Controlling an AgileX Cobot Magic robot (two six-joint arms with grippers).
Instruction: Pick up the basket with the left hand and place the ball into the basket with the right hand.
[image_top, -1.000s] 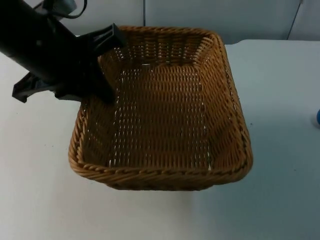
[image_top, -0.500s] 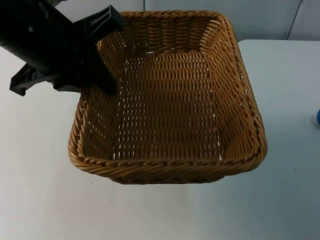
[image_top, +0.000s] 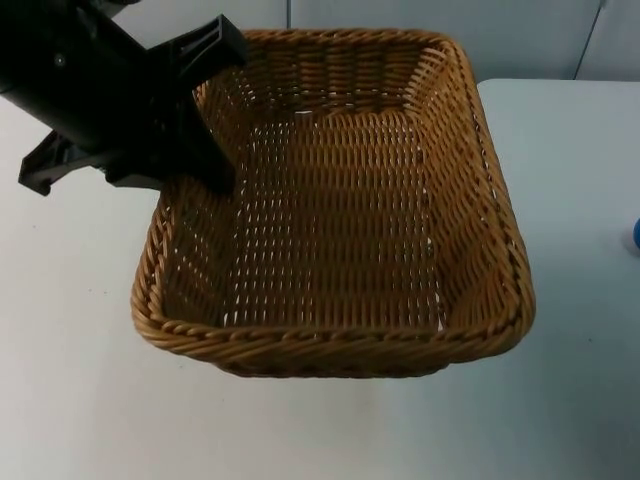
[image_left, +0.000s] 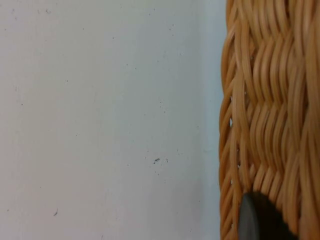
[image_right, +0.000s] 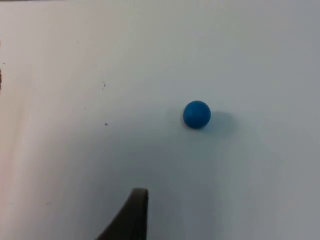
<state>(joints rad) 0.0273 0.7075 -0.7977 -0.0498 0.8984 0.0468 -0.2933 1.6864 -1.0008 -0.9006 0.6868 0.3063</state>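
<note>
— Basket: woven wicker, tan, rectangular, open side up, at mid-table in the top view. Raised or resting?

— Cannot tell from the top view; near rim toward the camera, far rim close to the grey partition wall. Nothing inside.

— Holder?

— Left gripper, black, clamped on the basket's left wall near the far left corner, one finger down inside the wall, the other outside. Same wall close up in the left wrist view, with a black fingertip pressed against the weave.

— Ball?

— Ball: small, blue, round, alone on the white table in the right wrist view, well apart from the basket. Also a blue sliver at the right edge of the top view.

— Right gripper?

— Right gripper: one dark fingertip visible, above the table, near the ball but not touching it. Finger spread: cannot tell. Nothing seen held.

— Surface?

— Table: white, flat, a few small dark specks in both wrist views. Pale strip of table beside the basket wall in the left wrist view.
</note>
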